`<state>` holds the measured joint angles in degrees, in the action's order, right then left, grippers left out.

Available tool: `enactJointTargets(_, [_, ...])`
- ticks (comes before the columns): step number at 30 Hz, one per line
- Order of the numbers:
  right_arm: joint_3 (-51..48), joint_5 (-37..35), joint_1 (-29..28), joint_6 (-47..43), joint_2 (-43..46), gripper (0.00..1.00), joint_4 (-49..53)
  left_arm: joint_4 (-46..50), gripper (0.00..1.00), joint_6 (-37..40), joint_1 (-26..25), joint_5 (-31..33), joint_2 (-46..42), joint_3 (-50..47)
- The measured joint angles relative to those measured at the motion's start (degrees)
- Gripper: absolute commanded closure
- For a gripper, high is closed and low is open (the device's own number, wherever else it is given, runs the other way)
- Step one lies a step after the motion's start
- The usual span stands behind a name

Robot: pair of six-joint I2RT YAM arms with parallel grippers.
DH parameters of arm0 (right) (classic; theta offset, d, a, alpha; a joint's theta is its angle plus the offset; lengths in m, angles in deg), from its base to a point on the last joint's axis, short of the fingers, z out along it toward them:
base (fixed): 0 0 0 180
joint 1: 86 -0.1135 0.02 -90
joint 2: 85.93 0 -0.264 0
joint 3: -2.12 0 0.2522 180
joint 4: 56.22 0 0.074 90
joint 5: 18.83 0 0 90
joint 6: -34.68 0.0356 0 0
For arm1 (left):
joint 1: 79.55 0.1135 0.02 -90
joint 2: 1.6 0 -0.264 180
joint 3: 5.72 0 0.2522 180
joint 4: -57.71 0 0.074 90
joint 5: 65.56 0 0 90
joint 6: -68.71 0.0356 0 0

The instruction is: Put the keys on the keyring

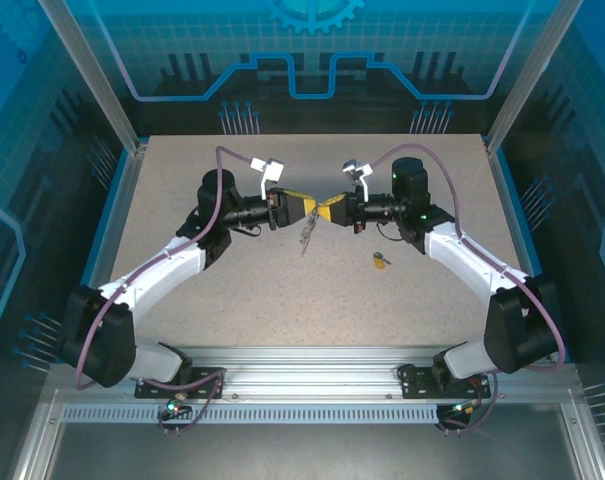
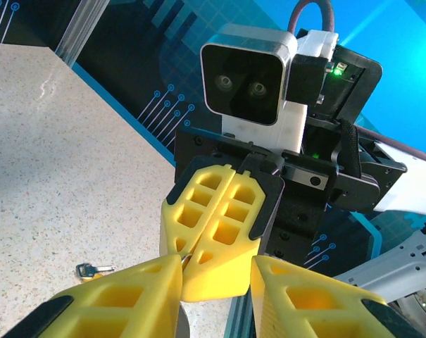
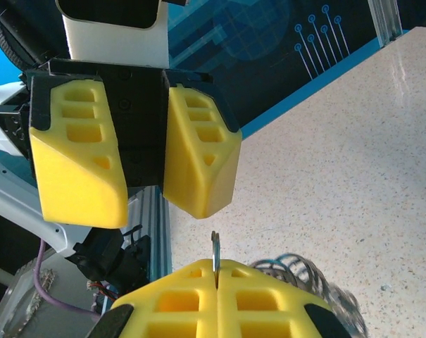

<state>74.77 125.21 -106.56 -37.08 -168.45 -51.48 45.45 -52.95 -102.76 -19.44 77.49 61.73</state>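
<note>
I read this as the hand-over stage, before any threading. The right gripper (image 1: 325,210) has its yellow fingers pressed fully together on the keyring (image 1: 307,233), a short silvery metal chain with a thin ring. It hangs just below where the two arms meet at the centre of the overhead frame. The left gripper (image 1: 311,207) faces it nose to nose, fingers partly apart with a clear gap and nothing held. The key (image 1: 381,262), tiny and gold-headed with a short silvery shaft, lies on the speckled beige tabletop (image 1: 232,300) right of centre, well apart from both grippers, so I judge the task barely begun. Next I would need the ring steadied, then one gripper freed to fetch the key, which means a fine pinch on a very small, flat thing.

The right wrist view shows the keyring (image 3: 215,248) as a thin metal edge standing up from the closed fingertips, chain coiled at lower right; overhead that is a blur. The left wrist view catches the key (image 2: 93,270) at lower left
</note>
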Motion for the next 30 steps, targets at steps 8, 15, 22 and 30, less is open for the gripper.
enactJointTargets(8, [-0.09,-0.02,0.00,0.44,0.00,1.00,-0.26,-0.46,0.65,-0.57,0.02,0.02,0.92,-1.31])
enactJointTargets(15, [-0.09,-0.70,0.00,1.14,0.00,1.00,-1.20,-1.55,0.66,-1.51,0.00,0.02,1.99,-1.62])
enactJointTargets(22, [-0.11,-1.09,0.00,1.55,0.00,1.00,-2.14,-3.34,0.76,-2.75,-0.13,-0.15,2.97,-1.62])
enactJointTargets(30, [-0.90,-1.09,0.00,1.95,0.00,1.00,-2.62,-4.63,0.89,-3.13,-0.61,-0.20,3.87,-1.62])
